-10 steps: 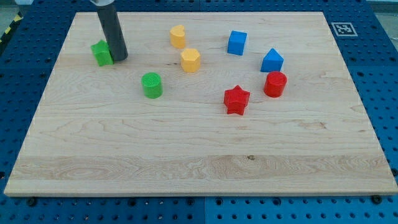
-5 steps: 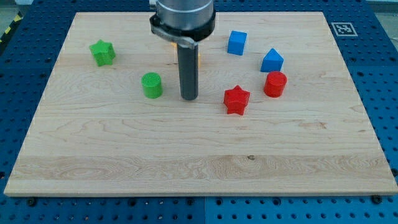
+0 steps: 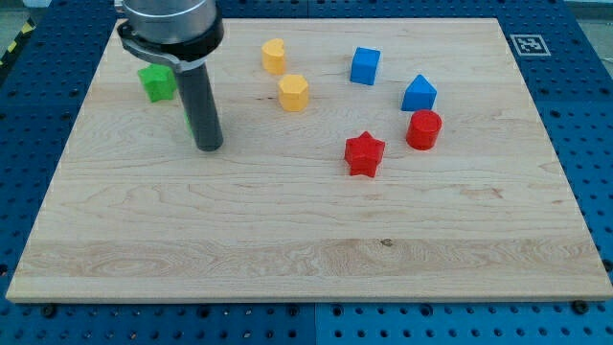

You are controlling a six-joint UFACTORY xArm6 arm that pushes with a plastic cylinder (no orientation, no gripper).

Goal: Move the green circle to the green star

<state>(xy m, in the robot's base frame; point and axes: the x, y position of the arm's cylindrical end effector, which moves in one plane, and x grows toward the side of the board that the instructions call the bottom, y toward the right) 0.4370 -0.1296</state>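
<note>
— Near the counter's (image 3: 287,240) top-left corner sat the green star (image 3: 153,82), partly behind the arm; why was my tip (image 3: 209,147) just right of it?
— It pressed the green circle (image 3: 190,120), a sliver showing beside the rod, probably starward. No fingers existed to report.

one camera only, looking down at a slant from the near long side of the wooden board (image 3: 287,240), which fills almost the whole view. the blue pegboard table (image 3: 594,144) shows just round the edges, with a square marker tag (image 3: 526,44) at the board's top right corner. other blocks share the scene.
</note>
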